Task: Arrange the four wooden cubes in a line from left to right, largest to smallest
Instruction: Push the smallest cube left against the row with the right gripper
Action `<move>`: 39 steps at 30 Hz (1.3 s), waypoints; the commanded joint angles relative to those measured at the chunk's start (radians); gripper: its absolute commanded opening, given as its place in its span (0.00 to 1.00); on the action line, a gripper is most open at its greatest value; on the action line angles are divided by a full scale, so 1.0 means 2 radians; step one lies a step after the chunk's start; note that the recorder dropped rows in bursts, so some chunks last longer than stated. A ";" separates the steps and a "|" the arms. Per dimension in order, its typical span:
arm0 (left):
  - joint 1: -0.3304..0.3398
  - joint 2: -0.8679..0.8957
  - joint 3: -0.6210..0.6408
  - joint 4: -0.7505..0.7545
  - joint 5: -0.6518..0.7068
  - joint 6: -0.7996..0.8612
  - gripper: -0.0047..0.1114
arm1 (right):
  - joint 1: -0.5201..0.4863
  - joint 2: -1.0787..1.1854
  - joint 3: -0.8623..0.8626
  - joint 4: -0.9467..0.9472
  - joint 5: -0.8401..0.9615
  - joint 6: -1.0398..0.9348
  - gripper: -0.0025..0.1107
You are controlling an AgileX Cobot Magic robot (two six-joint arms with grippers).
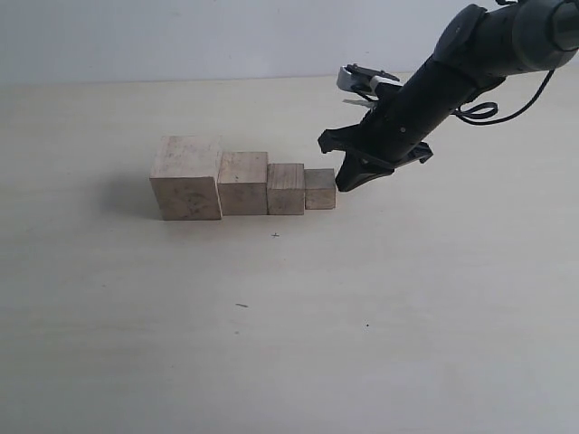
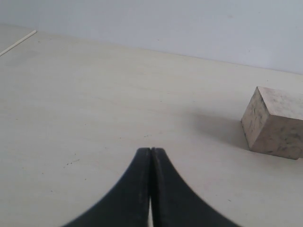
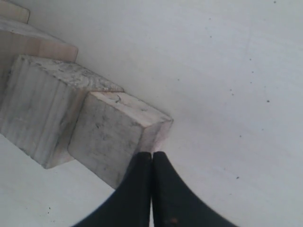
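Four pale wooden cubes stand in a touching row on the table: the largest cube (image 1: 187,178) at the left, then the second cube (image 1: 243,183), the third cube (image 1: 286,189) and the smallest cube (image 1: 319,189) at the right end. My right gripper (image 1: 345,183) is shut and empty, its tip against the right side of the smallest cube (image 3: 113,137), with the third cube (image 3: 45,106) behind it. My left gripper (image 2: 151,150) is shut on nothing, high over bare table, with the largest cube (image 2: 277,122) ahead to one side. The left arm is out of the exterior view.
The pale table (image 1: 380,316) stretches wide on all sides of the row. A white wall (image 1: 181,36) runs behind the far edge. The right arm (image 1: 452,72) slants down from the upper right.
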 commanded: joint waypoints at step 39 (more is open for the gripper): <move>-0.002 -0.003 0.001 0.002 -0.004 0.000 0.04 | 0.000 -0.001 -0.002 -0.024 -0.024 0.058 0.02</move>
